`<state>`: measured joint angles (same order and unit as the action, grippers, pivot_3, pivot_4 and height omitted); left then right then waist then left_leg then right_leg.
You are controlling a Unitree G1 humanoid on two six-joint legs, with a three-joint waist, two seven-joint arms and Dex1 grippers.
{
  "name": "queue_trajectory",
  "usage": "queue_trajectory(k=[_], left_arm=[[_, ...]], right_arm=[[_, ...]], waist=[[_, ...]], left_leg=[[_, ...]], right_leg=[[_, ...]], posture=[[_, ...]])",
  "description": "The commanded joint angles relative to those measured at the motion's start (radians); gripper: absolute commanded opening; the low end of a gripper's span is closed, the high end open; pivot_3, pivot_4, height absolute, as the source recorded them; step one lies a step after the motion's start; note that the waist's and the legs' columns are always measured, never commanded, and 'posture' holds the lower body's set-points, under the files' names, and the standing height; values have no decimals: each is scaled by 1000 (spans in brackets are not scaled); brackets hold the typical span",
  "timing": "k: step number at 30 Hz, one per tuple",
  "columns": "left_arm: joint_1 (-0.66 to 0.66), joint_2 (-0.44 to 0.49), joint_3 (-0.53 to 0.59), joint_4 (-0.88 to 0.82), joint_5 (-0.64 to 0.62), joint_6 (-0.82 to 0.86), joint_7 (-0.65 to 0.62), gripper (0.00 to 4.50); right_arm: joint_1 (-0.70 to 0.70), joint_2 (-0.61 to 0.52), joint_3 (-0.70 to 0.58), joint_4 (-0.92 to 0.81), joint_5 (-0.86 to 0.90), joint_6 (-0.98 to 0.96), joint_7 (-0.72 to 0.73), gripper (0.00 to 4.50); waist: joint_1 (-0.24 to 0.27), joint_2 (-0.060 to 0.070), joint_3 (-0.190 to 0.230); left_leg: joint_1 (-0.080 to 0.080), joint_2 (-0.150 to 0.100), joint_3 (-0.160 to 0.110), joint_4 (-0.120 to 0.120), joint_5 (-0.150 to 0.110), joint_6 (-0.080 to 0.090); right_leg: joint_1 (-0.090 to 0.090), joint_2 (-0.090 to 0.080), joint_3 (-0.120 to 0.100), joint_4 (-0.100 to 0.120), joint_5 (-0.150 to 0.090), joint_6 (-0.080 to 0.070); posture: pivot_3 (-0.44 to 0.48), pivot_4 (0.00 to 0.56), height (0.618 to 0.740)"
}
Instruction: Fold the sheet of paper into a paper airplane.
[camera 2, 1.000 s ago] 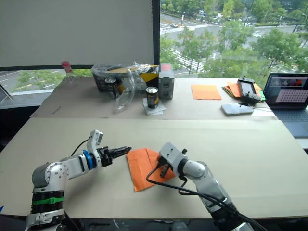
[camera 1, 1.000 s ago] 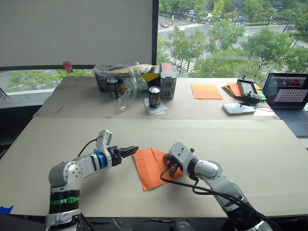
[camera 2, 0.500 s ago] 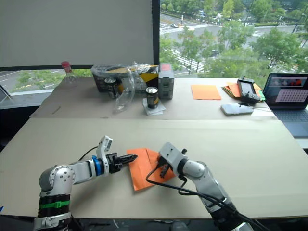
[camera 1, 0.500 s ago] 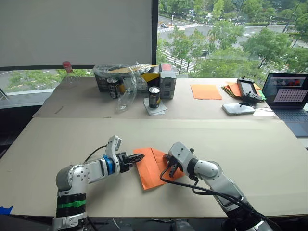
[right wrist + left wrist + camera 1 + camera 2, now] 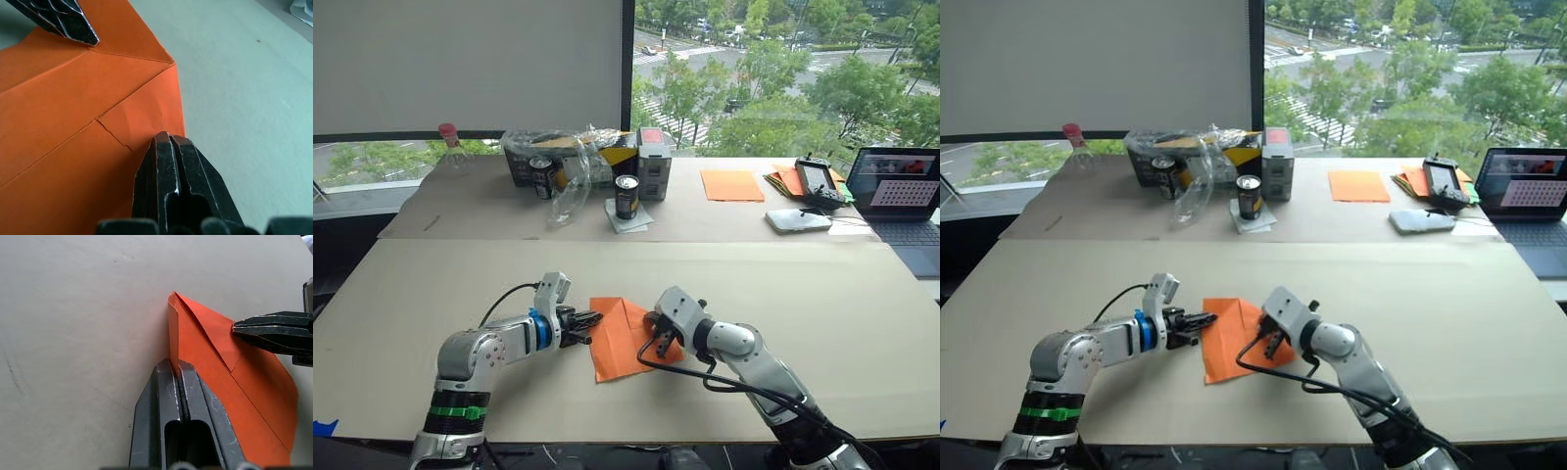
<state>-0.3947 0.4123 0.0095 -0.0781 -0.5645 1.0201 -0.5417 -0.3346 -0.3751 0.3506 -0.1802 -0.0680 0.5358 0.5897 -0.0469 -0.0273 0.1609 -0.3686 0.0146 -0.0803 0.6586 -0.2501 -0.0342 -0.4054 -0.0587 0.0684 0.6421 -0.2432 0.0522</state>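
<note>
The sheet of paper (image 5: 622, 343) is bright orange, creased and partly folded, and lies on the near table between my two grippers. My left gripper (image 5: 594, 318) is at its left edge, shut on that edge. In the left wrist view the edge of the sheet of paper (image 5: 230, 377) stands up between the closed fingertips of the left gripper (image 5: 174, 363). My right gripper (image 5: 663, 344) is shut, its tip resting on the paper's right part. In the right wrist view the right gripper (image 5: 168, 139) rests next to a crease of the sheet of paper (image 5: 73, 117).
At the back stand two cans (image 5: 627, 197), a box (image 5: 653, 162), a crumpled plastic bag (image 5: 570, 181) and a red-capped bottle (image 5: 450, 143). A smooth orange sheet (image 5: 732, 186), a paper stack (image 5: 785, 181), a controller (image 5: 819, 183) and a laptop (image 5: 901, 196) lie at the back right.
My left gripper moved right to the paper's left edge and went from open to shut on it. The right gripper stayed where it was.
</note>
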Motion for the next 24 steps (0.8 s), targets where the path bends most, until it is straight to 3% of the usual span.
queue_trajectory(k=[1,14,24], left_arm=[[-52,35,-78,31,86,-137,-70,22],[-183,80,-347,155,400,-537,-264,22],[-135,79,-426,105,558,-628,-256,22]], right_arm=[[-5,7,7,-15,6,41,10,0],[17,13,-9,-28,22,77,-1,0],[35,21,-17,-34,27,90,-7,0]], waist=[[1,0,0],[5,0,3],[14,0,3]], left_leg=[[0,0,0,0,0,0],[-3,0,0,-1,0,0],[-3,-1,0,-1,0,1]], right_leg=[[0,0,0,0,0,0],[-1,-1,0,-3,0,0],[-1,-1,0,-3,-1,1]], posture=[[0,150,730],[0,150,730],[0,150,730]])
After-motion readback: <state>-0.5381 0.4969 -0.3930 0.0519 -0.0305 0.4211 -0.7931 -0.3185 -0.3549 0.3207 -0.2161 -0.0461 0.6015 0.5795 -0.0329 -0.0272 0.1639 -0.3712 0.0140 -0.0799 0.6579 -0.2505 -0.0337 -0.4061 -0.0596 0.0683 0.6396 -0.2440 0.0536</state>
